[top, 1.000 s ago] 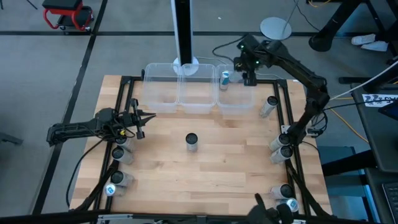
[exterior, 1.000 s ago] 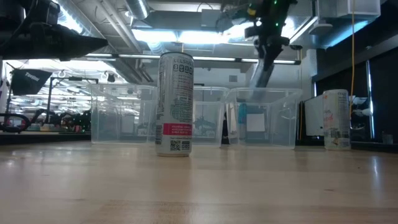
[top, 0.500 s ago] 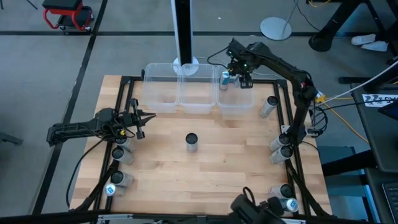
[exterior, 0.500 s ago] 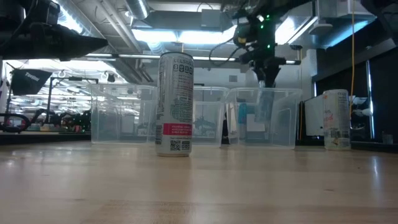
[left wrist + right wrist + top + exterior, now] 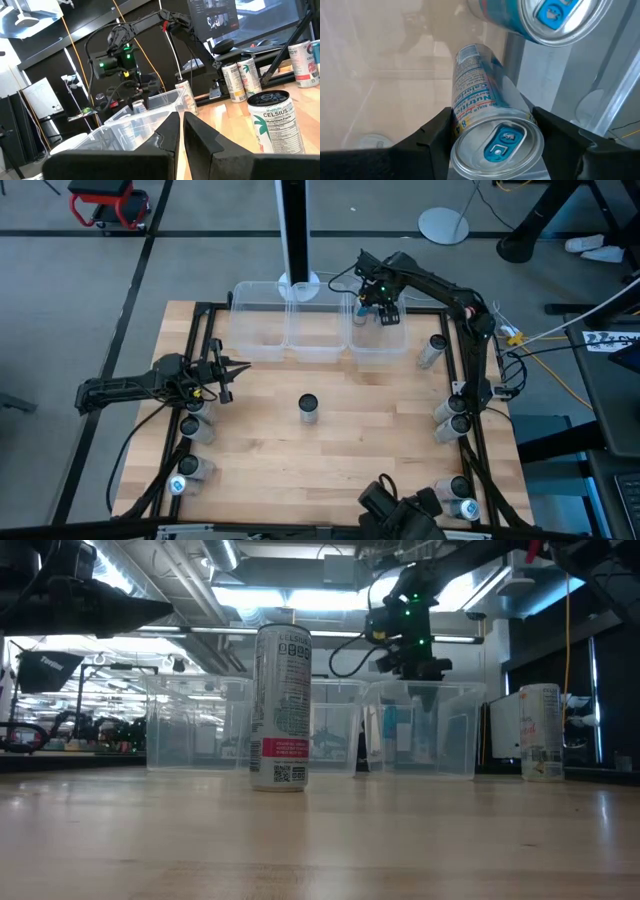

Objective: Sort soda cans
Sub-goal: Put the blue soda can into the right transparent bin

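The silver soda can with a teal-blue top and tab [image 5: 495, 142] sits between the two dark fingers [image 5: 432, 137] of the right pincer [image 5: 383, 308], clamped on both sides of its body near the lid. Its side carries blue print on a pale label. Its long axis runs away from the wrist camera, the teal lid facing the camera and the base pointing down into the clear plastic rectangular bin [image 5: 380, 350] at about one o'clock on the wooden table [image 5: 340, 460]. A second teal-topped can [image 5: 540, 17] lies in the same bin just beyond it; whether the two touch cannot be told.

In the level view the right pincer [image 5: 415, 665] hangs at the bin's rim [image 5: 425, 690], among three clear bins standing in a row along the twelve o'clock edge.

A dark-topped silver can with a pink band [image 5: 282, 705] stands upright near the table's centre [image 5: 308, 408], well apart from the bins. More cans stand along the three o'clock edge [image 5: 433, 350] and along the eight o'clock edge [image 5: 188, 468].

The left pincer [image 5: 235, 368] waits at about nine o'clock, its fingers [image 5: 167, 135] pressed together on nothing, pointing toward the centre.
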Controlling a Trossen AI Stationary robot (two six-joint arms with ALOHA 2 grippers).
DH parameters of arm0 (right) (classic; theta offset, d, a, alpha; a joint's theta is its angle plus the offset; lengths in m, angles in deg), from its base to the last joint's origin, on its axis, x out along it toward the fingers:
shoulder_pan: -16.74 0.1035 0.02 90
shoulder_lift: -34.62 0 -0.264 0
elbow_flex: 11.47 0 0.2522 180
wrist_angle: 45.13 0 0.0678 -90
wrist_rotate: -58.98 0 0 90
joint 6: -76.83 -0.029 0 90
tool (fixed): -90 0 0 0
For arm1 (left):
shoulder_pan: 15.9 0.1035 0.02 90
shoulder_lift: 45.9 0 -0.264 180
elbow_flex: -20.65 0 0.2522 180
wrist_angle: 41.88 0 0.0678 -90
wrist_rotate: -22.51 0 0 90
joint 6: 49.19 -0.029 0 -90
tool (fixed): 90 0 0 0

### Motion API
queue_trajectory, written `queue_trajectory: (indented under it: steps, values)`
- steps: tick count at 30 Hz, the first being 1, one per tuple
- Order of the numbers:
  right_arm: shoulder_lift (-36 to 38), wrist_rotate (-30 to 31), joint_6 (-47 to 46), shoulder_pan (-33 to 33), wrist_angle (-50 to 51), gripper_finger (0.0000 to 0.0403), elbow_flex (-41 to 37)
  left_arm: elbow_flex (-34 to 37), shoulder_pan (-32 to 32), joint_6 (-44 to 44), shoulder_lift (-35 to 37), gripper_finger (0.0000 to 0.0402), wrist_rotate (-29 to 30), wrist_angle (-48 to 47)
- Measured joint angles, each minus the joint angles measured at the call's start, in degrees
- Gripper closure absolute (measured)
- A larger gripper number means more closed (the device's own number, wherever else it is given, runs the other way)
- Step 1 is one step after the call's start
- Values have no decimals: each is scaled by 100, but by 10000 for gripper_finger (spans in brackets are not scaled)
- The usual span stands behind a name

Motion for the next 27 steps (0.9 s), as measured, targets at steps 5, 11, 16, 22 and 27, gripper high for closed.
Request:
queue_trajectory:
  steps: [5,11,16,22,27]
  values:
    - [-157,5,13,-1,-122,173,0,0,0,0,9,384,0,-2]
    - [-235,-10,39,-1,-201,165,-2,0,0,24,7,384,-1,-4]
    - [-235,-15,39,-1,-177,127,-2,0,2,28,7,384,-1,-4]
    - [-231,45,42,-1,-209,95,-2,0,1,42,4,384,0,-3]
    - [-218,97,229,1,-145,89,0,0,1,43,4,384,0,-2]
